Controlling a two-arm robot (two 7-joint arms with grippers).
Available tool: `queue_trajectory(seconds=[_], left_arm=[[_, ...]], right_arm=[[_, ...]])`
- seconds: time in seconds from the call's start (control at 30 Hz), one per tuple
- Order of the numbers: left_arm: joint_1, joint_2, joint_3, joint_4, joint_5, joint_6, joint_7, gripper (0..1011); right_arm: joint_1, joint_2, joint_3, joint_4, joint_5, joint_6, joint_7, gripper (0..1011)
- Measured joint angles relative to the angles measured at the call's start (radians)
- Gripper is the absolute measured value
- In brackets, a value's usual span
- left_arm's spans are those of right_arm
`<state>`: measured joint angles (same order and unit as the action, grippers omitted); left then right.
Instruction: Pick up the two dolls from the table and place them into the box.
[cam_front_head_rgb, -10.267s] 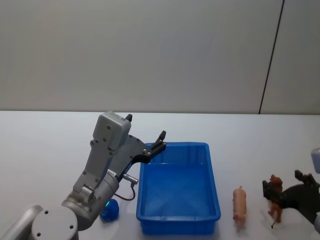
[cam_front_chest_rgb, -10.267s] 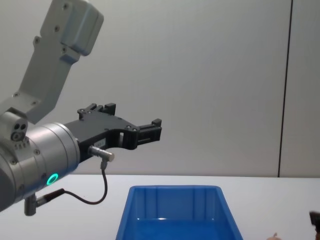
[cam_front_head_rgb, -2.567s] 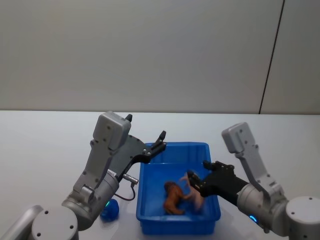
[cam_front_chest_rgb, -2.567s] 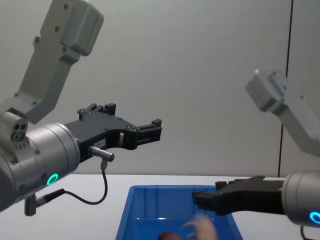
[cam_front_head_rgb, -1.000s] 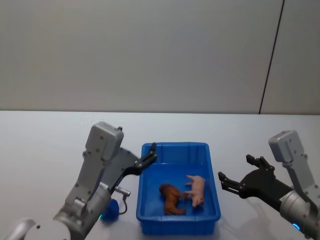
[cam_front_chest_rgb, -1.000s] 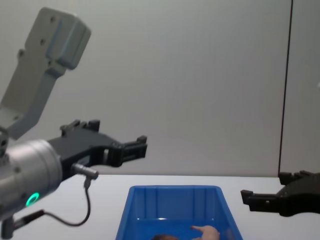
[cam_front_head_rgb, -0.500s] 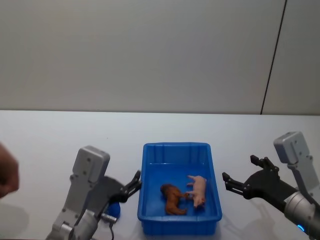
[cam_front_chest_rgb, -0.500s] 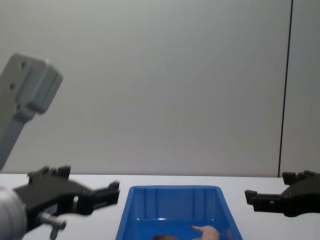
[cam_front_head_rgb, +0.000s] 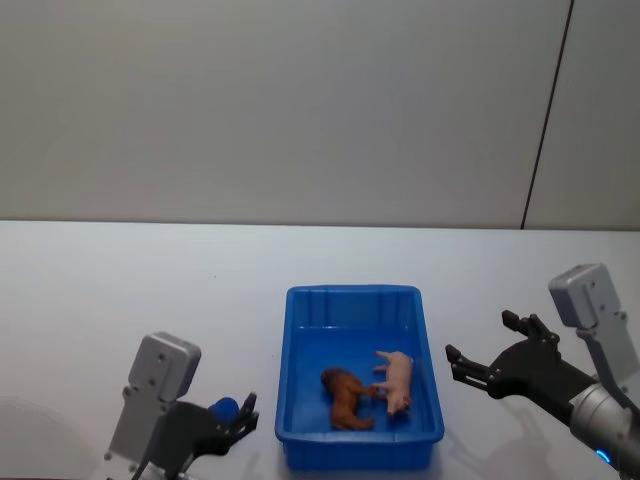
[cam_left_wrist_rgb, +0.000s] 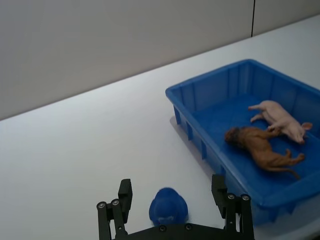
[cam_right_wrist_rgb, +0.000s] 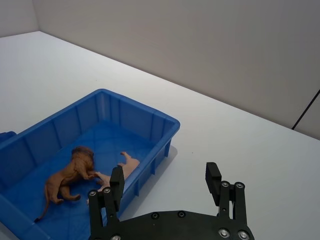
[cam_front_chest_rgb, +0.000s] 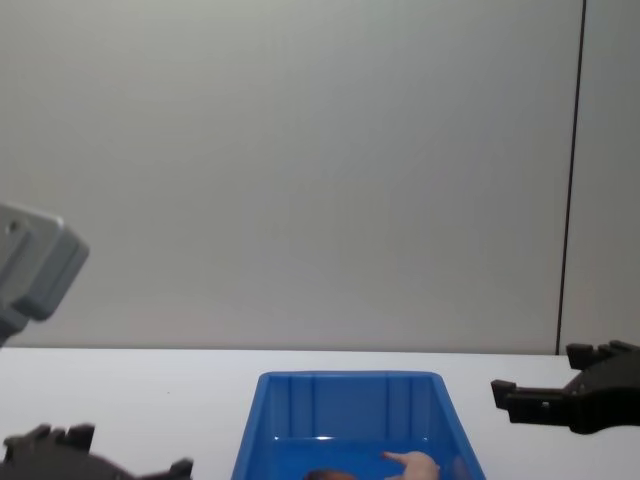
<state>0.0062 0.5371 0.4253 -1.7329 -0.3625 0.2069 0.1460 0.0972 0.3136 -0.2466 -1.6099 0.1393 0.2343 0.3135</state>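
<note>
In the box (cam_front_head_rgb: 352, 292) lie both the toy lion (cam_front_head_rgb: 343, 397) and the toy pig (cam_front_head_rgb: 394, 380), and our left gripper (cam_left_wrist_rgb: 171, 184) and right gripper (cam_front_head_rgb: 482, 343) have pulled back, jaws wide, so we judge the task done.

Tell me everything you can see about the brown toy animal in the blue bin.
The brown toy lion is a small moulded figure, seemingly plastic, orange-brown with a darker mane and a thin tail. It lies on its side on the floor of the blue bin, to the left of the pink pig toy, with its legs stretched toward it. Its front paws appear to touch the pig's legs.
</note>
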Motion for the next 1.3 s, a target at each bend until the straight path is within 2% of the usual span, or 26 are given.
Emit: queue_trajectory(seconds=[0.33, 0.57, 1.3], left_arm=[[0.007, 0.010, -0.009, 0.029, -0.012, 0.061, -0.047, 1002], [0.001, 0.008, -0.013, 0.058, -0.008, 0.079, -0.078, 1002], [-0.061, -0.029, -0.029, 0.180, 0.059, 0.056, -0.150, 1002]], right_arm=[[-0.001, 0.001, 0.001, 0.000, 0.000, -0.001, 0.000, 1000], [-0.001, 0.001, 0.001, 0.000, 0.000, -0.001, 0.000, 1000], [-0.001, 0.001, 0.001, 0.000, 0.000, -0.001, 0.000, 1000]])
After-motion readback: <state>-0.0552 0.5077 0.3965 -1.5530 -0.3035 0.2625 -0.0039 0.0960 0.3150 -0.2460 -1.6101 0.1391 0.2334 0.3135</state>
